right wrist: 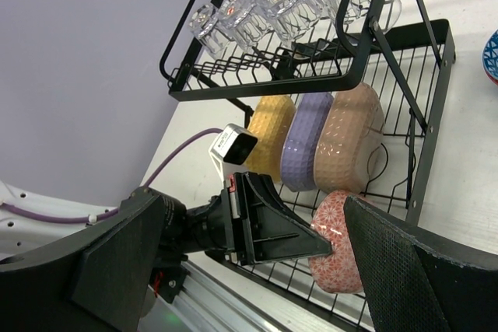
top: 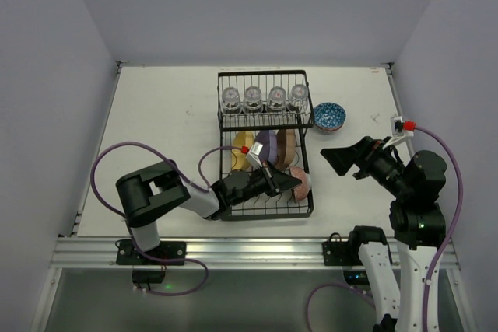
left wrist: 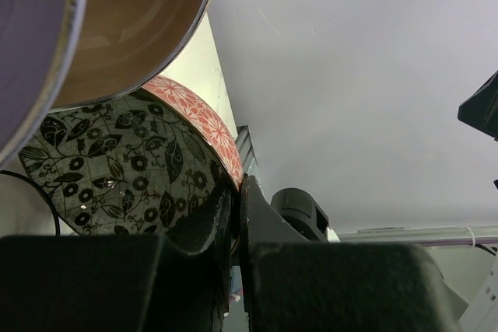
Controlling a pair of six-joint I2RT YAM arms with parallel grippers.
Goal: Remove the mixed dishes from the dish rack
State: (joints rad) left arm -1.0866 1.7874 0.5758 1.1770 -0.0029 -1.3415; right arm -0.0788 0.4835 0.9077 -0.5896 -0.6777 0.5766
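Note:
The black wire dish rack (top: 312,192) holds a row of clear glass cups (top: 264,99) upside down on its upper shelf. A yellow plate (top: 243,148), a purple plate (top: 266,145) and a tan plate (top: 285,148) stand on edge in the lower tray. My left gripper (top: 292,182) reaches into the tray's near right corner, shut on the rim of the reddish bowl (right wrist: 336,254). The bowl's inside is black-flowered (left wrist: 117,161). To the right of the rack hangs my right gripper (top: 342,159), open and empty, pointed at the bowl. A blue bowl (top: 329,117) sits on the table.
The blue bowl rests just right of the rack's upper shelf. The tan plate (left wrist: 140,21) stands just behind the reddish bowl. White walls close in the table on three sides, and a metal rail (top: 233,250) runs along the near edge.

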